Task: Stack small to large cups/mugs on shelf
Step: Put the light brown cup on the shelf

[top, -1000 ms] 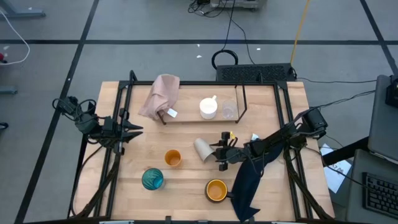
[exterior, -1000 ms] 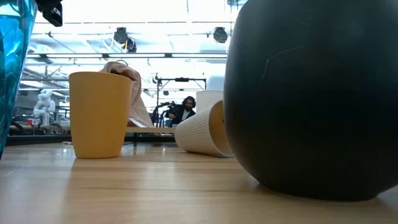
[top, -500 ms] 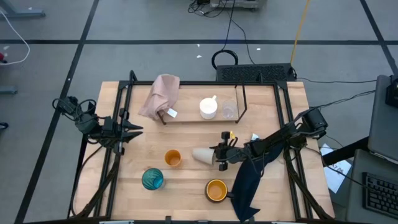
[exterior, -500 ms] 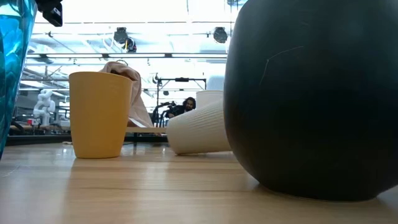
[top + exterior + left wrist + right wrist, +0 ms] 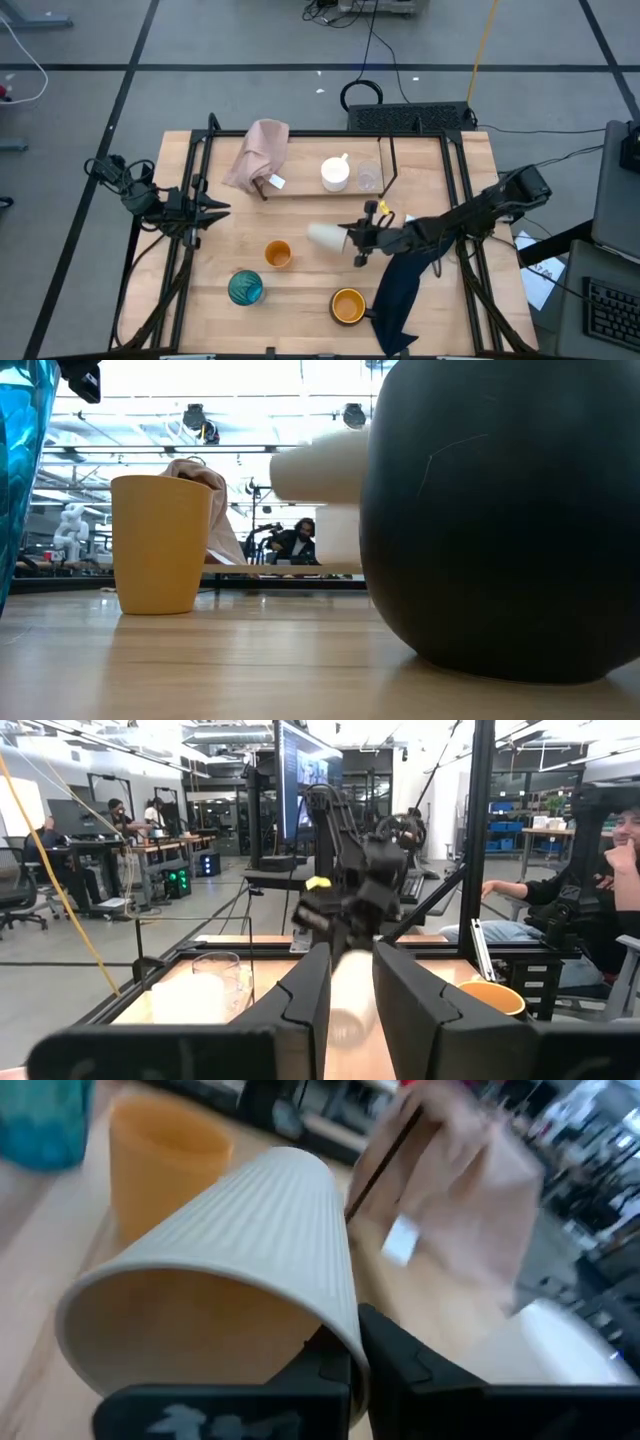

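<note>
Beige cup (image 5: 322,237), ribbed tapered wall, rim pinched in right claw (image 5: 352,240).

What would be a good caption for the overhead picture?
Right gripper lifts the beige cup by its rim toward the shelf, while the left gripper waits aside.

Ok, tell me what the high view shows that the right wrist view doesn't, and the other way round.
Only the high view shows the clear cup, the navy cloth, the orange-yellow mug, and the left end effector idle at the table's left side.

Only the right wrist view shows the right end effector pinching the beige cup's rim.

Both show the beige cup held on its side, the small orange cup, the teal glass and the pink cloth.
</note>
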You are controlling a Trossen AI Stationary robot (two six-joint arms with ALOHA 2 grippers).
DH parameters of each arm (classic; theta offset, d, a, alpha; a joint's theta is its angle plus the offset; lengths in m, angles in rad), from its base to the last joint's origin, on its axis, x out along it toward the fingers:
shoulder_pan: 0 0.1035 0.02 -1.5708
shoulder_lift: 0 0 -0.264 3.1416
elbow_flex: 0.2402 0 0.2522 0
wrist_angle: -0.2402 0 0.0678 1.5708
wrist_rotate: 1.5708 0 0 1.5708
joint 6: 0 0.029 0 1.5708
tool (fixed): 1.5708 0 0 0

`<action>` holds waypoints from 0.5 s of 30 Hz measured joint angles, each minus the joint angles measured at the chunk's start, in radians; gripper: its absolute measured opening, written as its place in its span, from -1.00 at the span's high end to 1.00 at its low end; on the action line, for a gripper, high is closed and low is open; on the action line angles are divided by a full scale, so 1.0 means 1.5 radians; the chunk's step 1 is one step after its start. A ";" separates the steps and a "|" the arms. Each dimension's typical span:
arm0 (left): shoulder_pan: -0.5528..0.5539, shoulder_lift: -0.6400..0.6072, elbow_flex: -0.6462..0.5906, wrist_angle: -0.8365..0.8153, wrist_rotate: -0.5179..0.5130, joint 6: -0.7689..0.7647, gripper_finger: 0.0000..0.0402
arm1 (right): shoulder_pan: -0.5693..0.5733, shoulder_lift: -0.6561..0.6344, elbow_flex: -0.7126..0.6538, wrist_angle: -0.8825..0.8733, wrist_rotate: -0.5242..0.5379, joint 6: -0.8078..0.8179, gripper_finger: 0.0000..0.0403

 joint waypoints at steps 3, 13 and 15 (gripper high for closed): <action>0.000 0.000 0.000 0.000 0.000 0.001 0.60 | 0.001 -0.040 0.000 0.019 0.029 -0.040 1.00; 0.000 0.040 0.000 0.016 0.001 -0.001 0.60 | -0.001 -0.076 0.000 0.198 0.041 -0.197 1.00; 0.000 0.053 0.000 0.026 0.000 -0.002 0.60 | -0.001 -0.075 0.000 0.199 0.085 -0.209 1.00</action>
